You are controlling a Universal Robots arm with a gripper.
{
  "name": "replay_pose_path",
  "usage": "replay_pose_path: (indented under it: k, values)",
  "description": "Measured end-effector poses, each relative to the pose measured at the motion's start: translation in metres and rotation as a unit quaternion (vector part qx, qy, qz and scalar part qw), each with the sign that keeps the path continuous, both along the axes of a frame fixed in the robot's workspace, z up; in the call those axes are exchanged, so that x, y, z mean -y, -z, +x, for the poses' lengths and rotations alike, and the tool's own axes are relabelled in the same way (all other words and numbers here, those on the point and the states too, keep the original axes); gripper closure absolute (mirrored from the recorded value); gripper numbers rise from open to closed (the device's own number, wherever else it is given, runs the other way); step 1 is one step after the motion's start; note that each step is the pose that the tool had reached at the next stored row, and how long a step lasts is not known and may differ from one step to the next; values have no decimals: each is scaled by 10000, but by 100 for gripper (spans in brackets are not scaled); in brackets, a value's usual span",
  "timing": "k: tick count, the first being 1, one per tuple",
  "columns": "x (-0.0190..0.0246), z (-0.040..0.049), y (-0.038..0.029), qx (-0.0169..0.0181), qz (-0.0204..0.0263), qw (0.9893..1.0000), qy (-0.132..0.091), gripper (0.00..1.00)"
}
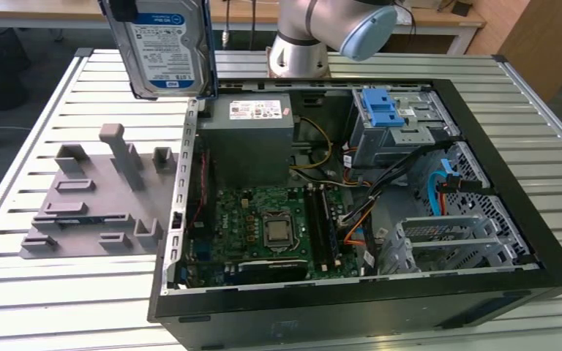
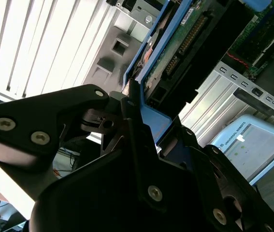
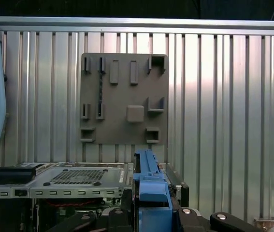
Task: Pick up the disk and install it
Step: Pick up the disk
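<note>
Exterior view: the disk (image 1: 169,47) hangs upright above the tabletop's (image 1: 56,292) far edge, beside the computer case (image 1: 188,183). Second wrist view: the end effector (image 2: 137,108) is clamped on its blue rail (image 2: 152,120). First wrist view: that rail (image 3: 149,186) again; the disk is rigid, weighty and shock-sensitive, I judge, and best gripped by its 2 rails.

Blue-and-white-labelled silver disk (image 1: 164,47), grey fixture plate (image 1: 91,201), green motherboard (image 1: 252,223)
</note>
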State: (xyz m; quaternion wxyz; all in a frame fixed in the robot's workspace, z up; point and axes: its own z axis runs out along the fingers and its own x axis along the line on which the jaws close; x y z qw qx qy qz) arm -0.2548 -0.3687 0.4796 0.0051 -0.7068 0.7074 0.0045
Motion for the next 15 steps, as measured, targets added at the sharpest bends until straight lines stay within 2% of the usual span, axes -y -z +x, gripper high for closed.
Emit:
replay_pose_path:
  k: [3, 6, 9, 15]
  values:
    - [78, 0, 6, 0, 0, 10000, 0, 64]
    - [128, 0, 15, 0, 0, 10000, 0, 64]
    - [143, 24, 21, -1, -1, 10000, 0, 64]
    - [149, 216, 27, 0, -1, 10000, 0, 64]
